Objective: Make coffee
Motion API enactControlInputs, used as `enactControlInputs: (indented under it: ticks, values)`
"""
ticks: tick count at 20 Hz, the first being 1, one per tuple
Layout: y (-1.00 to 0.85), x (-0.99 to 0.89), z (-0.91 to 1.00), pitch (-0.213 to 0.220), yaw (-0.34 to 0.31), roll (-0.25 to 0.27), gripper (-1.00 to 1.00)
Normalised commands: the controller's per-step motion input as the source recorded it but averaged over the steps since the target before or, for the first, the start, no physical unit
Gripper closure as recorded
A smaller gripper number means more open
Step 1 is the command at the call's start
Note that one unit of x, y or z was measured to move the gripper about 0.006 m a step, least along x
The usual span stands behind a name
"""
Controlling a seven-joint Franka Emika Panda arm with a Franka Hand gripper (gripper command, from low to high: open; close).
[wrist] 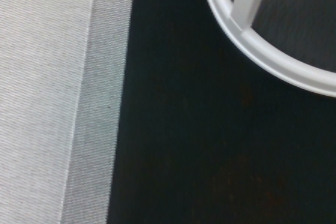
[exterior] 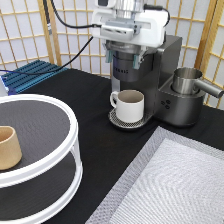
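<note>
Nearest the exterior view's bottom: a grey woven mat (exterior: 175, 185) at the right and a white two-tier round stand (exterior: 75, 150) at the left, carrying a tan handleless cup (exterior: 9, 147) on its upper shelf. Further back, on the black table (exterior: 100, 130): a white mug (exterior: 129, 105) on the drip tray of the grey coffee machine (exterior: 167, 85), a steel jug (exterior: 187, 80) just right. Farthest, the gripper (exterior: 131, 55) at the machine's top; fingers part open, coffee pod nowhere visible
</note>
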Motion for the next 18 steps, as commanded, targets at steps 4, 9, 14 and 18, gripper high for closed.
enactControlInputs:
  ticks: [4,9,14,18]
  values:
    - [-0.09,0.24,-0.92,0.072,0.01,-0.033,-1.0]
    - [0.11,0.01,0.47,0.143,0.032,-0.01,-1.0]
    - [-0.1,0.15,1.0,0.139,0.076,0.065,-1.0]
    - [-0.49,0.17,1.0,0.065,0.04,0.135,-1.0]
